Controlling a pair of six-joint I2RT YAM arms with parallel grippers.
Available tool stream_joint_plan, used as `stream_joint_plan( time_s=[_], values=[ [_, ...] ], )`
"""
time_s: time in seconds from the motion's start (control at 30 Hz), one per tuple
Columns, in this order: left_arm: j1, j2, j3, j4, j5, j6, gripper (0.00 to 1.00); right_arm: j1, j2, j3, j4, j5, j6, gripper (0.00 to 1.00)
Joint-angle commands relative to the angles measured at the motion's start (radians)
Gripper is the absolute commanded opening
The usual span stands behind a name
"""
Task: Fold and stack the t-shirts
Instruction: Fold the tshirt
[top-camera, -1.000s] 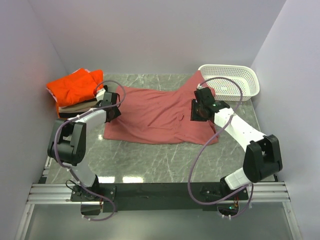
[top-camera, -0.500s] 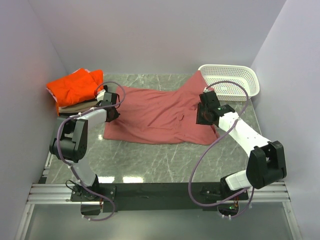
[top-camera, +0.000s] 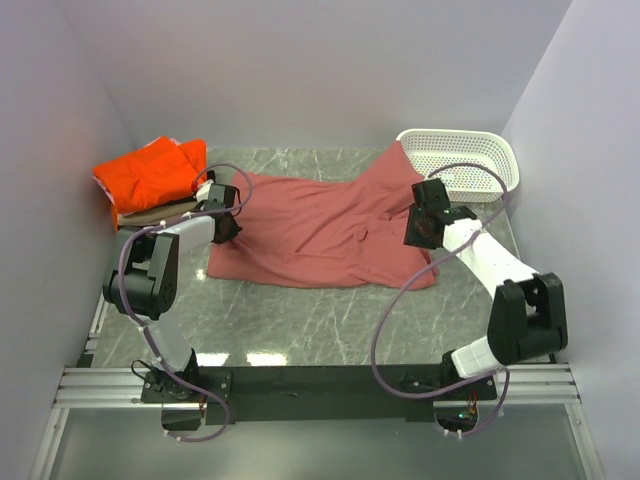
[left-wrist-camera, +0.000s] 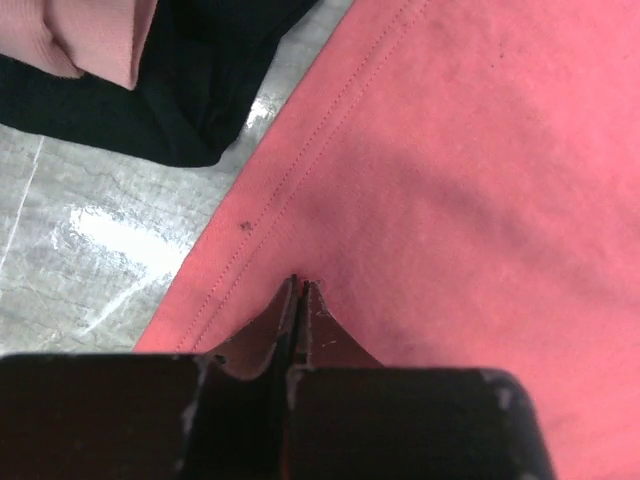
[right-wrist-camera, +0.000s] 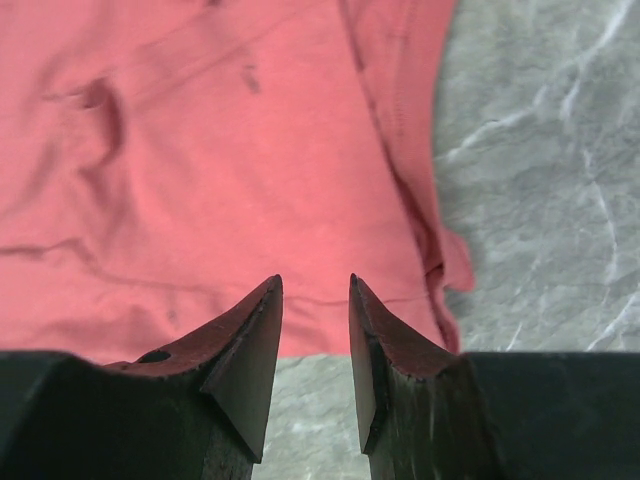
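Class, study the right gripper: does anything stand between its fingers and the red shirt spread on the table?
Nothing visible does. The right gripper is open over the red shirt, near its edge, with only air between. The basket stands off to the side. The left gripper is shut on the shirt's hem.

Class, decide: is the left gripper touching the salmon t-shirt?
Touching. The left wrist view shows the left gripper with its fingers shut on a pinched peak of the salmon t-shirt near its stitched hem.
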Motion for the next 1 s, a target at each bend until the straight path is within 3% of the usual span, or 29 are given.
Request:
stream_joint_plan(
  time_s=[0.0, 0.27, 0.57, 0.97],
  values=[
    [0.009, -0.007, 0.034, -0.010, -0.001, 0.018, 0.01, -0.036, 0.075, 0.033, 0.028, 0.012, 0.016, 0.40],
    [0.033, -0.064, 0.022, -0.027, 0.008, 0.035, 0.00, -0.092, 0.222, 0.014, 0.031, 0.023, 0.016, 0.40],
    [0.035, -0.035, 0.047, -0.050, 0.028, 0.052, 0.01, -0.117, 0.256, 0.006, 0.049, 0.055, 0.013, 0.40],
    [0.036, -0.042, 0.050, -0.061, 0.016, 0.061, 0.01, -0.132, 0.310, 0.000, 0.055, -0.011, -0.003, 0.38]
  ],
)
